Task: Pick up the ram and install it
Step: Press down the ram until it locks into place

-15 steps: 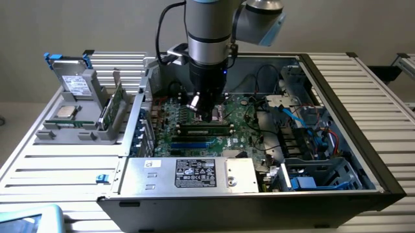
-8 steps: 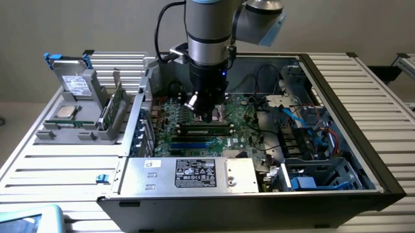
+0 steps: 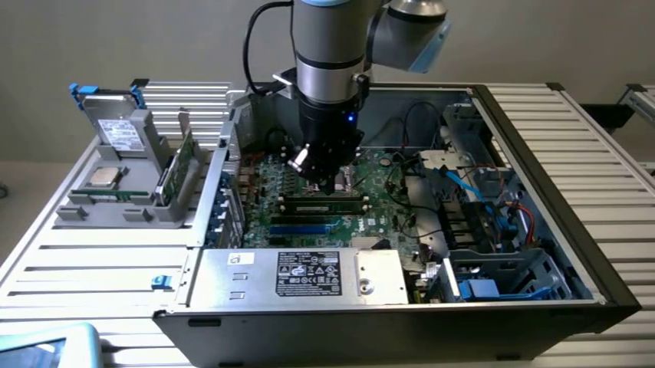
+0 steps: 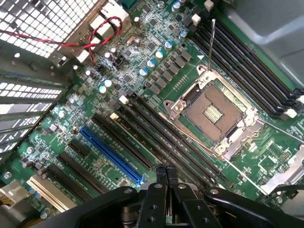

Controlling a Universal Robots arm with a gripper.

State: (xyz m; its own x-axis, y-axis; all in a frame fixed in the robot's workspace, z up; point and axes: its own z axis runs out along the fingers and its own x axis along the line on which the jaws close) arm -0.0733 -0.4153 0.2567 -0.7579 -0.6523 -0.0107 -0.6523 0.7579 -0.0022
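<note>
Gripper (image 3: 325, 181) (image 4: 166, 174) lowered into the open computer case (image 3: 532, 153), fingers pressed together, pinching nothing. Directly under the fingertips: the ram (image 3: 325, 204), a narrow green stick with a row of dark chips, standing on edge in one of the long black slots of the motherboard (image 4: 142, 57). Cannot tell whether fingertips and stick touch.

Just beside the gripper in the wrist view, an empty CPU socket (image 4: 211, 111) with its metal frame. On the opposite side, a few slots off, a blue slot (image 4: 111, 154).

Farther out inside the case, a silver power supply (image 3: 297, 274) with a black label.

Well apart from the gripper, outside the case toward the exterior view's left, a grey holder (image 3: 133, 216). In it:
- a second narrow green stick (image 3: 103, 196), lying flat
- a larger green card (image 3: 176, 175), upright
- a processor chip (image 3: 106, 178)
- a hard drive (image 3: 121, 134), propped at the back
</note>
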